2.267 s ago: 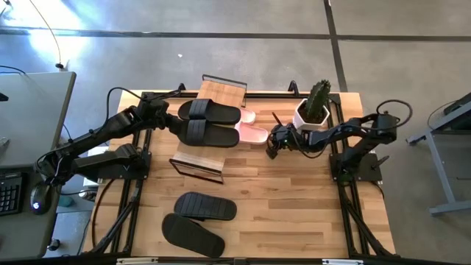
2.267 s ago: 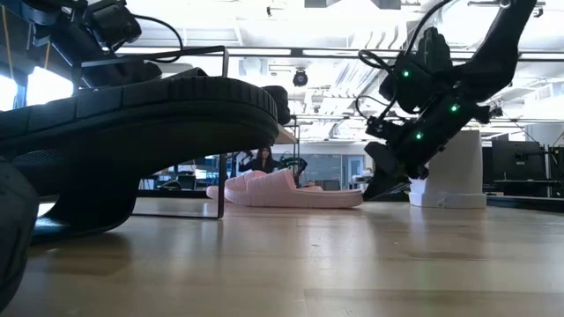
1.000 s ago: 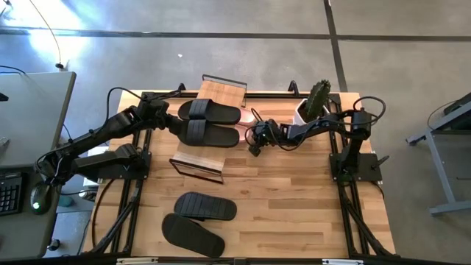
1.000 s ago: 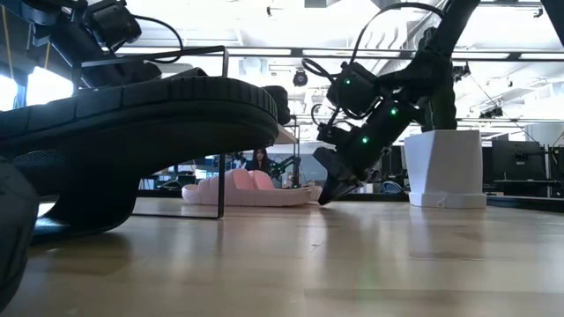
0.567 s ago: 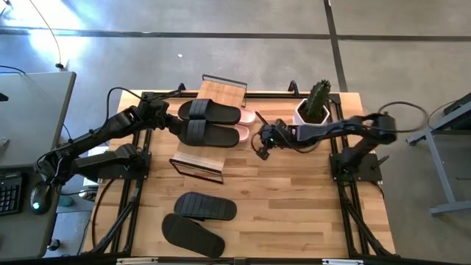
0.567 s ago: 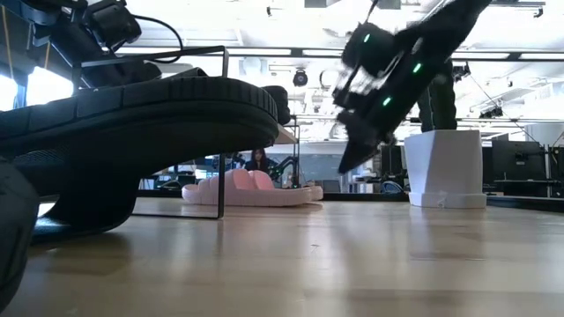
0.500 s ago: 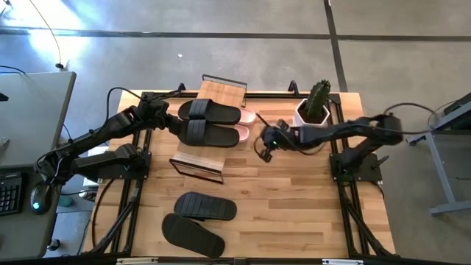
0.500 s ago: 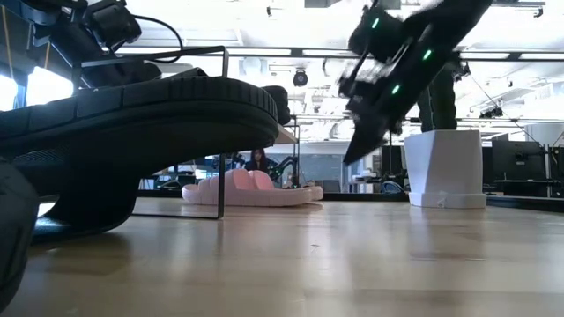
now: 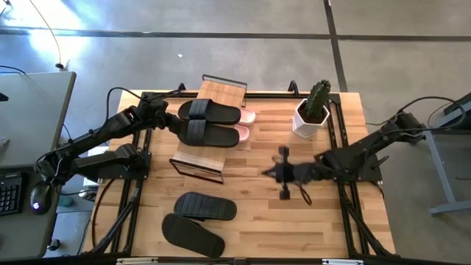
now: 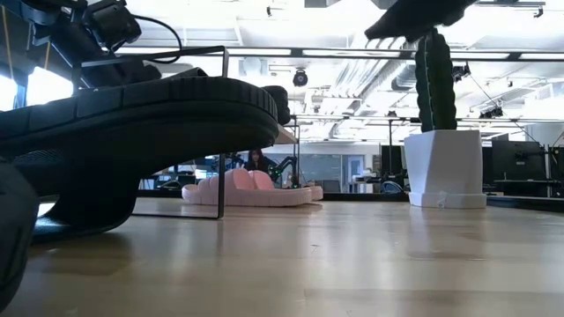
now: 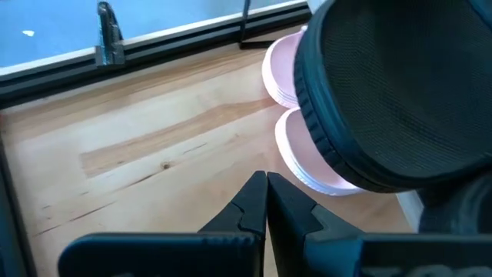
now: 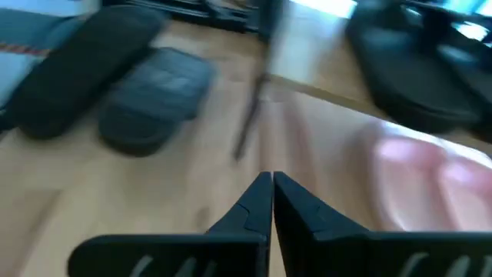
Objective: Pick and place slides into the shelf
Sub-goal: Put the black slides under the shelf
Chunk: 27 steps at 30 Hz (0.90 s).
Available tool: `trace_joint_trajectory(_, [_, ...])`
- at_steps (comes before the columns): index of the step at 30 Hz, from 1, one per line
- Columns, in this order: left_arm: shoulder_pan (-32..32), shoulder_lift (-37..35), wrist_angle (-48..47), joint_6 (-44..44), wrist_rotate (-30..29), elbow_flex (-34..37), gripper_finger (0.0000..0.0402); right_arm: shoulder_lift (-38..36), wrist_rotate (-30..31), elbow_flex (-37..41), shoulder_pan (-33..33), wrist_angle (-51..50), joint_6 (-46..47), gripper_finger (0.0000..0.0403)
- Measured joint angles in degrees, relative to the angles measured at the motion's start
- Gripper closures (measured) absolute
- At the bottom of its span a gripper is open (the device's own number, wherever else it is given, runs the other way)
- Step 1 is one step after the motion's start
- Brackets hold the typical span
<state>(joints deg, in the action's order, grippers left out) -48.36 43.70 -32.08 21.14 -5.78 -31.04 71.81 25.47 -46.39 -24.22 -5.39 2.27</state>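
Note:
The shelf point(image 9: 200, 158) stands at the table's far left with two black slides point(image 9: 210, 112) point(image 9: 207, 134) lying across its top board. A pink pair of slides point(image 9: 249, 126) rests on the table against the shelf's right side, partly under the black ones. Another black pair point(image 9: 204, 207) point(image 9: 193, 234) lies soles up near the front left. My left gripper point(image 9: 174, 122) is shut beside the left ends of the shelved slides; its wrist view shows the tips point(image 11: 267, 185) over bare wood. My right gripper point(image 9: 274, 173) hangs shut over the table's middle, holding nothing point(image 12: 271, 183).
A white pot with a cactus point(image 9: 313, 110) stands at the far right, also seen in the low view point(image 10: 445, 167). Bare wood lies across the table's middle and right front. A desk with a keyboard and mouse point(image 9: 33, 199) stands off the left edge.
My right gripper has left the pink slides, risen and swung toward the table's near edge and middle, rolling as it went, and its fingers have stayed shut. The pink slides have moved left, further in at the shelf.

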Motion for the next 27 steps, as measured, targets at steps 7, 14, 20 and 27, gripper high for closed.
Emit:
trace_joint_trajectory(7, [0.00, 0.00, -0.12, 0.08, -0.65, -0.01, 0.0401, 5.27, 0.49, 0.02, -8.25, 7.66, -8.28, 0.0339])
trace_joint_trajectory(14, [0.00, -0.02, -1.03, 0.09, -0.70, 0.00, 0.0401, 10.94, 4.17, 0.02, -11.73, 18.22, -26.67, 0.0274])
trace_joint_trajectory(20, [0.00, -0.02, -1.07, 0.09, -0.70, -0.01, 0.0401, 16.68, 5.88, -0.02, -12.22, 26.37, -34.86, 0.0240])
trace_joint_trajectory(27, [0.00, -0.02, -1.14, 0.12, -0.70, -0.01, 0.0401, 27.12, 5.96, -3.50, -12.21, 29.14, -40.42, 0.0222])
